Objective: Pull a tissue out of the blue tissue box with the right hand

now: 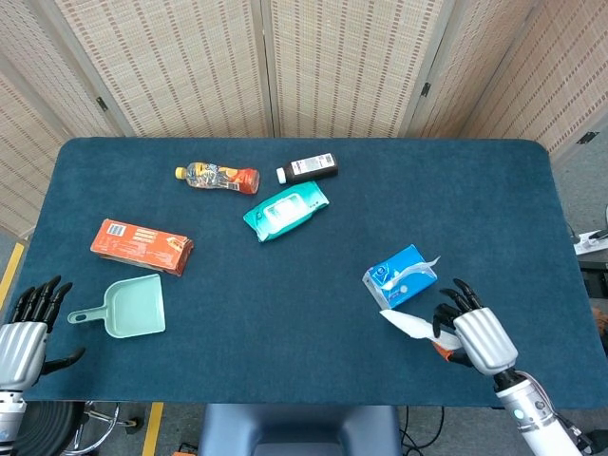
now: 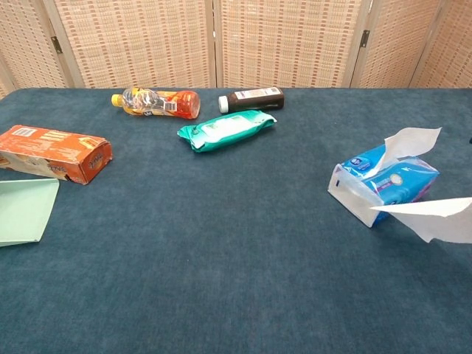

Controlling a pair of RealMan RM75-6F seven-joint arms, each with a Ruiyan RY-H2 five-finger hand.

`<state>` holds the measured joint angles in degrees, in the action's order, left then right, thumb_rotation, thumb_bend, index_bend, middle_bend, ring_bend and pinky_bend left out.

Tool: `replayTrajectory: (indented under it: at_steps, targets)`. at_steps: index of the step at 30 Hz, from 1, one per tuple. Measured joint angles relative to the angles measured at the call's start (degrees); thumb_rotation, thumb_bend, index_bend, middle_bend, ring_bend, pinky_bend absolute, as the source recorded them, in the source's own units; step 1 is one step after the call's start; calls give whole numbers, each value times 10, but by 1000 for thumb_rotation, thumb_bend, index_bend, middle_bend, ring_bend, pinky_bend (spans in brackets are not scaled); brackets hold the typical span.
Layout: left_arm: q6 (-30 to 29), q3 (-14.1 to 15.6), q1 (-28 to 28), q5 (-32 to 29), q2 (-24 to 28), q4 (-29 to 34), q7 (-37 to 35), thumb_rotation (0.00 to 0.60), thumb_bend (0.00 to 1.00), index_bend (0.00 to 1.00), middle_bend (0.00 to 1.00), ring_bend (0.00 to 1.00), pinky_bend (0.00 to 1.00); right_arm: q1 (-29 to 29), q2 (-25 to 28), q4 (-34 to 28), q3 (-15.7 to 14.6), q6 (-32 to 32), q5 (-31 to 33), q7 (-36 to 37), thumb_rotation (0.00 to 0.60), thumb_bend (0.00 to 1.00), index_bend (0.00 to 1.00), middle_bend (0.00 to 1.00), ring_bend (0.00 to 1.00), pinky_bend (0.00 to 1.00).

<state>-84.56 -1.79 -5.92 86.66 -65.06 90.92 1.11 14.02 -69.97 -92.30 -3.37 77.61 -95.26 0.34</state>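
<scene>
The blue tissue box (image 1: 400,275) (image 2: 383,185) lies on the right side of the table, with a fresh white tissue (image 2: 407,141) sticking up from its slot. My right hand (image 1: 472,336) is just in front of the box near the table's front edge, pinching a loose white tissue (image 1: 408,323) (image 2: 434,217) that hangs free of the box. The chest view shows that tissue but not the hand. My left hand (image 1: 23,325) hovers off the front left corner, fingers apart, holding nothing.
At the back lie an orange drink bottle (image 1: 218,177), a dark bottle (image 1: 307,168) and a teal wipes pack (image 1: 284,210). An orange carton (image 1: 142,246) and a green dustpan (image 1: 126,309) sit on the left. The blue table (image 1: 285,323) ends close behind my right hand.
</scene>
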Motion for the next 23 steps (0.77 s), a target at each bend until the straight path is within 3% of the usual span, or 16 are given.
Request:
replayTrajectory:
  at_steps: [2,7,15,23]
  targets:
    - [0,0,0,1,0,0,0,600,220,0,0,0,73,-2,3,-2,-1,-1,1,-10,600,150,5,7,0,0]
    - [-3,0,0,2,-2,-3,1,600,221,0,0,0,73,-13,7,-4,-1,18,1,-15,600,110,0,0,0,0]
    - [-7,0,-1,10,-13,-13,9,600,220,0,0,0,73,-35,20,8,8,67,-2,18,600,109,0,0,0,0]
    - [-7,5,-4,22,-21,-20,10,600,219,0,0,0,73,-51,32,0,11,83,-2,4,600,110,0,0,0,0]
